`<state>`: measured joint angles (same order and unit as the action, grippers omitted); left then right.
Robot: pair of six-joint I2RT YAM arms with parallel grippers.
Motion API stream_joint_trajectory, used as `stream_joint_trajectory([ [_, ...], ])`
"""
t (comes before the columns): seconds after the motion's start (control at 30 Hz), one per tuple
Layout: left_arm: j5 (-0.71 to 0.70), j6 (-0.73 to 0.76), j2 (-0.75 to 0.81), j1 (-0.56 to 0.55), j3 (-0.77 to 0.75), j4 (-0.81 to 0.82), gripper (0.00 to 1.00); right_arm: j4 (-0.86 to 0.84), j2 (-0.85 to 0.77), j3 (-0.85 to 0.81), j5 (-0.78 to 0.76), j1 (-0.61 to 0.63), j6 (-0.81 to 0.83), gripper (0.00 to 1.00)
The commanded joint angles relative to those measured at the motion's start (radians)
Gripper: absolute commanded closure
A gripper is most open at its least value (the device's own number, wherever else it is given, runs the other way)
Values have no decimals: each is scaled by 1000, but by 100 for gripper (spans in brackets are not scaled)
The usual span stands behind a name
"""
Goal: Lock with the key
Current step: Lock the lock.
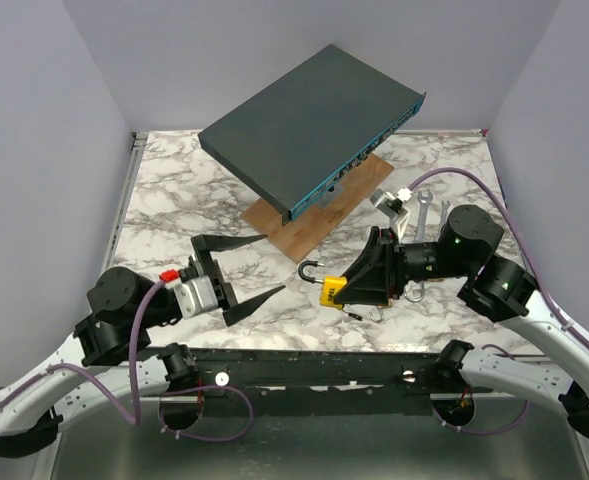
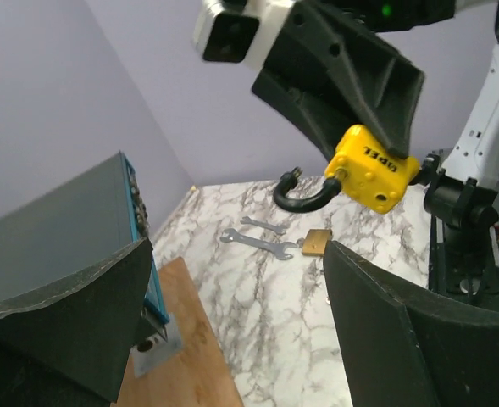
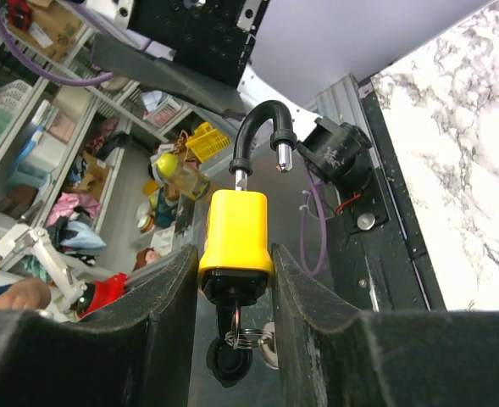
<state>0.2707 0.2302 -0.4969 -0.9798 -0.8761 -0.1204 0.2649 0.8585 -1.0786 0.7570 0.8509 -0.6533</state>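
Note:
My right gripper (image 1: 346,288) is shut on a yellow padlock (image 1: 331,292), which it holds above the marble table. The lock's black shackle (image 1: 309,268) stands open and points toward the left arm. In the right wrist view the padlock (image 3: 236,229) sits squeezed between both fingers. A black-headed key (image 3: 230,360) on a ring is stuck in the lock's underside. My left gripper (image 1: 274,263) is open, a short way left of the shackle and touching nothing. From the left wrist the padlock (image 2: 372,168) hangs above and beyond the open left gripper (image 2: 236,254).
A dark flat box (image 1: 309,125) lies tilted on a wooden board (image 1: 314,222) at the back centre. Two wrenches (image 2: 257,244) and a small brass padlock (image 2: 317,242) lie on the marble table (image 1: 174,190) behind the right gripper. Purple walls close off three sides.

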Motion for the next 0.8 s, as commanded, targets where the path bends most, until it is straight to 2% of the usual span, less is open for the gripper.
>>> stream_joint_trajectory([
  [0.0,-170,284,-34,-209,-6,9,20,20,7,-26,59,4,13,99],
  [0.13,-391,442,-76,-407,11,-8,20,1,13,-18,78,4,-10,99],
  [0.2,-448,491,-89,-453,27,5,21,-4,12,-15,85,4,-18,99],
  [0.37,-525,575,-122,-494,53,57,28,3,16,-15,97,4,-22,99],
  [0.63,-550,636,-152,-504,77,198,36,46,30,-40,85,3,9,99],
  [0.77,-551,676,-148,-536,84,194,39,55,33,-39,74,4,13,99],
])
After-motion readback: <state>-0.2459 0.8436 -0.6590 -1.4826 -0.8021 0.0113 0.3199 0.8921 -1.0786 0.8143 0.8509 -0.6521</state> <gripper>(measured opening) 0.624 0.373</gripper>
